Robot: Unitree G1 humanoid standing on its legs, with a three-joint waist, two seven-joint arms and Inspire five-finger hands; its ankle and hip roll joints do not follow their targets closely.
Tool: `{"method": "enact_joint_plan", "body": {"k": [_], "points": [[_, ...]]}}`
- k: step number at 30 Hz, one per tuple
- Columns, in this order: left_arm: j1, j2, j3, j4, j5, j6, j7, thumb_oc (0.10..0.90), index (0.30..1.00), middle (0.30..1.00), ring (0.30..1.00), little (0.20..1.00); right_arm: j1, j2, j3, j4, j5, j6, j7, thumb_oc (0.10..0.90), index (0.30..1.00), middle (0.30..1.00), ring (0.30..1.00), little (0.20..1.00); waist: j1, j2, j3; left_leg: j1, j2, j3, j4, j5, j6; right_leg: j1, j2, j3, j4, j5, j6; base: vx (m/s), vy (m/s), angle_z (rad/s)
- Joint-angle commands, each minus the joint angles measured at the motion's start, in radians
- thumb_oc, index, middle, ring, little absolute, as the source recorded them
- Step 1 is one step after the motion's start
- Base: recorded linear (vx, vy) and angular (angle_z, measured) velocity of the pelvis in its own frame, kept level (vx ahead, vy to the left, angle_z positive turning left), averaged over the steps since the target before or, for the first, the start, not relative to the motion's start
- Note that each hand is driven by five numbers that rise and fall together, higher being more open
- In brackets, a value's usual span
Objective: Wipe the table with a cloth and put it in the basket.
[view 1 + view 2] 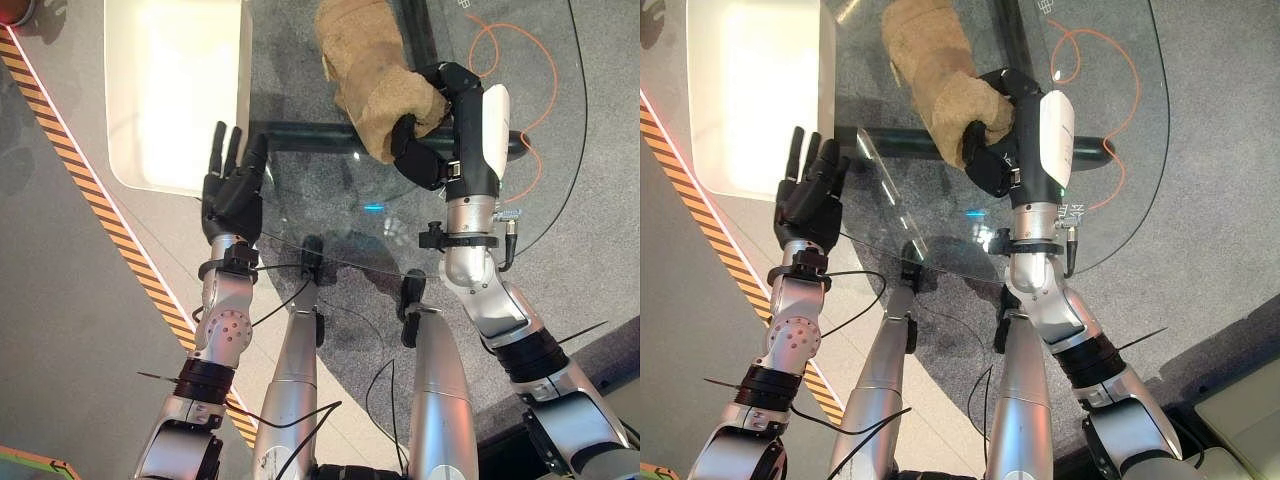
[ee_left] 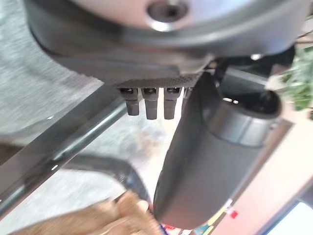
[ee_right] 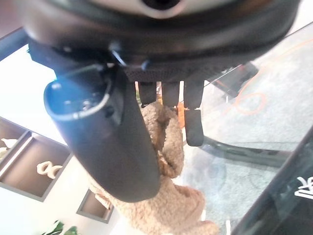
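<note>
Right hand [image 1: 440, 130] with fingers curled in a grip; left hand [image 1: 232, 185] with straight, spread fingers.

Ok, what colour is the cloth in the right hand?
Tan, a fuzzy light brown cloth, clearest in the left eye view, gripped by the right hand.

tan cloth [image 1: 367, 75] (bunched) held above glass table [image 1: 330, 180]

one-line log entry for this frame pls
right hand: shut on tan cloth, cloth above glass table | left hand: open, moving at table's left edge | white basket: left of cloth, cloth not in it
</note>
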Motion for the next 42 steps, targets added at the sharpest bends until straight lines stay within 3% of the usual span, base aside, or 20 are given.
{"method": "enact_joint_plan", "body": {"k": [1, 11, 28, 37, 42], "points": [[-0.067, 0.063, 0.013, -0.092, -0.054, -0.007, -0.072, 0.800, 0.900, 0.900, 0.900, 0.900, -0.117, 0.011, -0.023, -0.214, -0.047, -0.176, -0.003, 0.100, 0.300, 0.300, 0.300, 0.200, -0.014, -0.029, -0.023, 0.054, -0.112, 0.141, 0.059, -0.125, 0.140, 0.051, 0.068, -0.029, -0.275, 0.201, 0.023, 0.00, 0.000, 0.00], [-0.138, 0.042, -0.023, -0.095, -0.162, -0.005, -0.116, 0.800, 0.900, 0.900, 0.900, 0.900, -0.158, 0.014, 0.046, -0.199, -0.030, -0.166, 0.039, 0.100, 0.300, 0.300, 0.300, 0.200, -0.017, -0.033, -0.023, 0.055, -0.109, 0.143, 0.064, -0.125, 0.135, 0.056, 0.062, -0.033, -0.274, 0.196, 0.022, 0.00, 0.000, 0.00], [-0.174, 0.013, -0.060, -0.100, -0.190, -0.007, -0.189, 0.800, 0.900, 0.900, 0.900, 0.900, -0.188, 0.010, 0.136, -0.175, -0.038, -0.138, 0.140, 0.100, 0.300, 0.300, 0.300, 0.200, -0.015, -0.039, -0.023, 0.065, -0.111, 0.143, 0.060, -0.127, 0.128, 0.069, 0.059, -0.044, -0.280, 0.186, 0.017, 0.00, -0.008, 0.00], [-0.184, 0.015, -0.062, -0.098, -0.184, -0.025, -0.196, 0.800, 0.900, 0.900, 0.900, 0.900, -0.193, 0.000, 0.153, -0.169, -0.034, -0.130, 0.156, 0.100, 0.300, 0.300, 0.300, 0.200, -0.015, -0.041, -0.023, 0.064, -0.111, 0.142, 0.061, -0.128, 0.127, 0.067, 0.057, -0.046, -0.278, 0.186, 0.018, 0.00, 0.000, 0.00], [-0.176, 0.012, -0.045, -0.111, -0.193, -0.080, -0.203, 0.800, 0.900, 0.900, 0.900, 0.900, -0.184, -0.007, 0.155, -0.162, -0.056, -0.128, 0.177, 0.100, 0.300, 0.300, 0.300, 0.200, -0.013, -0.041, -0.023, 0.065, -0.113, 0.140, 0.060, -0.129, 0.128, 0.065, 0.057, -0.046, -0.275, 0.185, 0.019, 0.00, 0.000, 0.00]]}}
